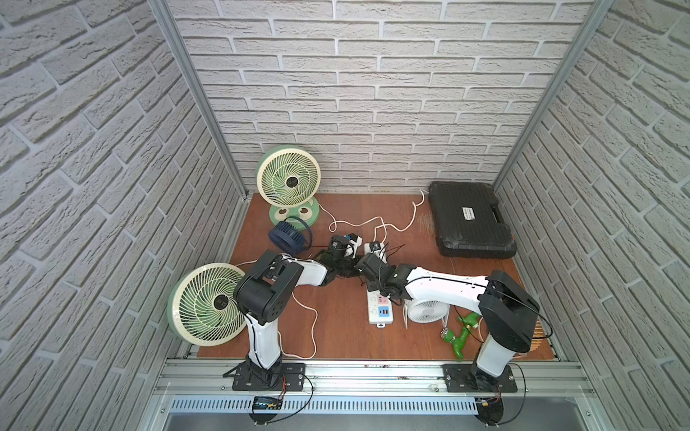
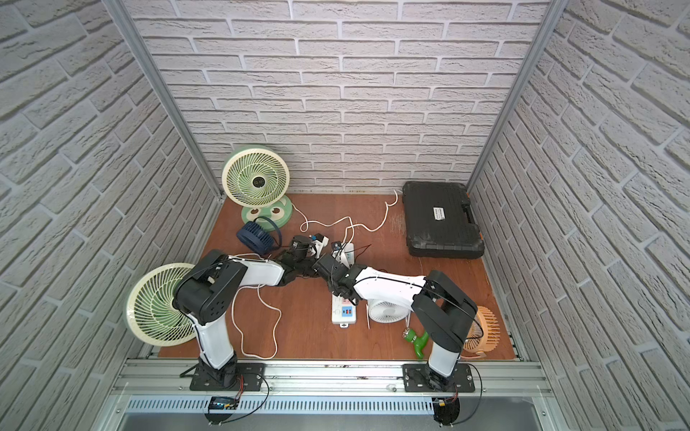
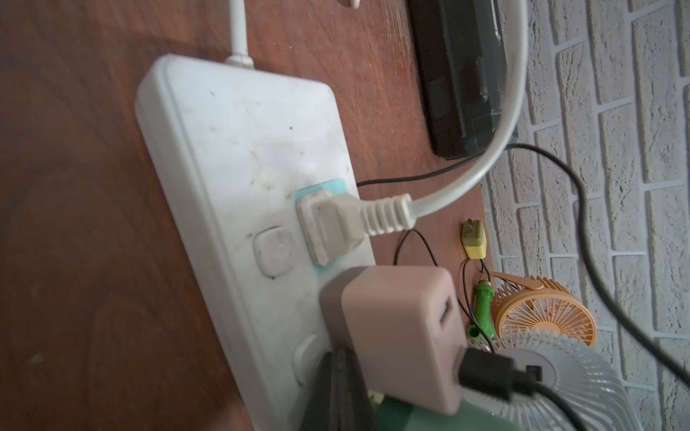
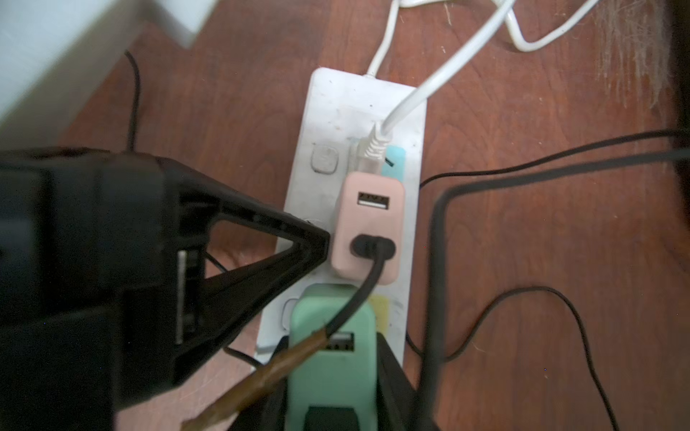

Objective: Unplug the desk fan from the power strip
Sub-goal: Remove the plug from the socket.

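On the table (image 1: pixel 336 328) the power strip (image 1: pixel 374 315) is laid lengthwise, 6 to 12 o'clock. From 9 o'clock it is touched by the closed left gripper (image 4: pixel 321 242). The green adapter (image 4: pixel 325 377), presumably the fan's, is clamped between the right gripper (image 4: pixel 332 347) fingers, so that arm is judged nearer.
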Robot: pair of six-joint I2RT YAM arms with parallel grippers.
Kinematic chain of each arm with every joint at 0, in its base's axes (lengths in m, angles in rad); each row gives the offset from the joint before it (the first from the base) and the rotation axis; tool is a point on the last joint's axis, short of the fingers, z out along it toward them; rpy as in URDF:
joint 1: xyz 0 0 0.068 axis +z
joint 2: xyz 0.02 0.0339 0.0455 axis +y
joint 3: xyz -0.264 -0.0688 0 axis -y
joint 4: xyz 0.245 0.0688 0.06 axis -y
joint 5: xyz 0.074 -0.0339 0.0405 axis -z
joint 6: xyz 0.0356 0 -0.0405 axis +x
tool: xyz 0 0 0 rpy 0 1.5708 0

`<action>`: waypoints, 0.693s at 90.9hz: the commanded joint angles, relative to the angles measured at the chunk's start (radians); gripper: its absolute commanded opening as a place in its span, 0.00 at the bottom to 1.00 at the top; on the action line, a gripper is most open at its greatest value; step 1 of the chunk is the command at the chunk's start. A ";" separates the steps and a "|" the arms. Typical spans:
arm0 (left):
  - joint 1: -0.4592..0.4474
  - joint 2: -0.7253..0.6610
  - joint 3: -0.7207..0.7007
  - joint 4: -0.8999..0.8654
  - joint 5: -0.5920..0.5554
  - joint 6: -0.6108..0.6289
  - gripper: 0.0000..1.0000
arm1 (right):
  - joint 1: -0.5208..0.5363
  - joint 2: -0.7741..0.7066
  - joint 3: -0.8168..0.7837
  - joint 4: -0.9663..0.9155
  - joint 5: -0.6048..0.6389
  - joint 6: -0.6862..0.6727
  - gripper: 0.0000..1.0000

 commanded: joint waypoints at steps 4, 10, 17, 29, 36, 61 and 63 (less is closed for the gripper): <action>-0.004 -0.005 -0.005 -0.059 -0.039 0.025 0.00 | -0.043 -0.081 -0.056 0.110 -0.068 0.038 0.17; -0.003 -0.006 -0.006 -0.061 -0.040 0.025 0.00 | -0.032 -0.072 -0.029 0.074 -0.059 0.027 0.17; -0.004 -0.007 -0.006 -0.060 -0.042 0.025 0.00 | 0.004 -0.049 0.020 0.016 0.013 -0.002 0.17; -0.004 -0.007 -0.007 -0.060 -0.046 0.025 0.00 | 0.021 -0.033 0.047 -0.019 0.069 -0.015 0.17; -0.002 -0.008 -0.008 -0.060 -0.045 0.026 0.00 | -0.004 -0.055 0.007 0.027 0.024 0.003 0.17; 0.001 -0.005 -0.011 -0.059 -0.044 0.028 0.00 | -0.026 -0.091 -0.030 0.067 -0.059 0.021 0.17; 0.002 -0.005 -0.010 -0.058 -0.044 0.028 0.00 | -0.014 -0.085 -0.016 0.050 -0.034 0.014 0.17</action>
